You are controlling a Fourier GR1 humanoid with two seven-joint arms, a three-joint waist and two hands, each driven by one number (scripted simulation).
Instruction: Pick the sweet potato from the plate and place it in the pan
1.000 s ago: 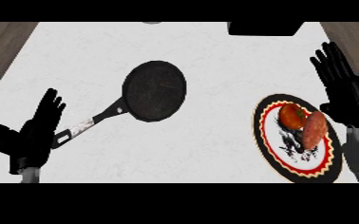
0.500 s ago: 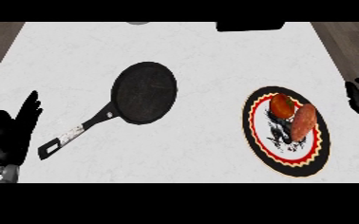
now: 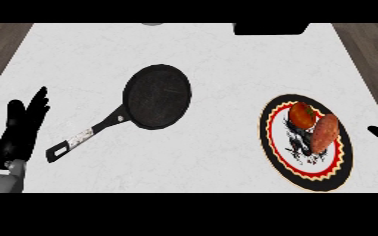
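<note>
The sweet potato [image 3: 325,132] is an orange-brown oblong lying on the right part of a round plate [image 3: 282,152] with a black rim and a red zigzag border, at the right of the counter. A black frying pan [image 3: 157,96] sits left of centre, its handle [image 3: 83,140] pointing toward the lower left. Near the left edge, my left hand [image 3: 21,127] rests open with fingers up, just left of the handle's end. Only a sliver of my right hand [image 3: 373,129] shows at the right edge, right of the plate and apart from it.
A round red-orange fruit [image 3: 301,114] lies on the plate beside the sweet potato. A black box [image 3: 271,28] stands at the counter's far edge, with a small grey item [image 3: 151,24] to its left. Wooden floor shows past both far corners.
My right hand has drawn back from beside the plate to the right edge. My left hand has shifted toward the left edge.
</note>
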